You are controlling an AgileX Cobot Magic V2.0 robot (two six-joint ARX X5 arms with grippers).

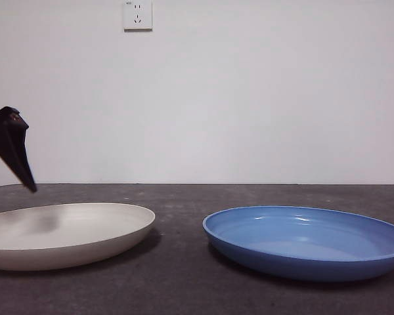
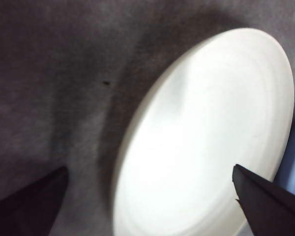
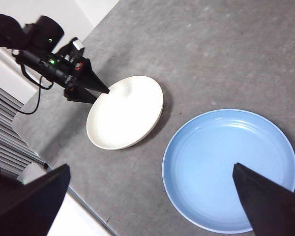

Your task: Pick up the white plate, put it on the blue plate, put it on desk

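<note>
The white plate (image 1: 59,233) lies flat on the dark grey desk (image 1: 184,289) at the left. The blue plate (image 1: 308,239) lies flat to its right, a small gap between them. My left gripper (image 2: 150,168) is open and empty, its jaws spread wide just above the white plate (image 2: 206,142) at the rim farthest from the blue plate. In the front view it shows as a black tip (image 1: 13,147) at the left edge. My right gripper (image 3: 151,165) is open and empty, high above both plates (image 3: 125,112) (image 3: 229,169), and out of the front view.
A white wall with a socket (image 1: 137,14) stands behind the desk. The desk's edge (image 3: 54,162) runs close to the white plate on the left arm's side. The left arm's body and cable (image 3: 34,44) hang over that edge.
</note>
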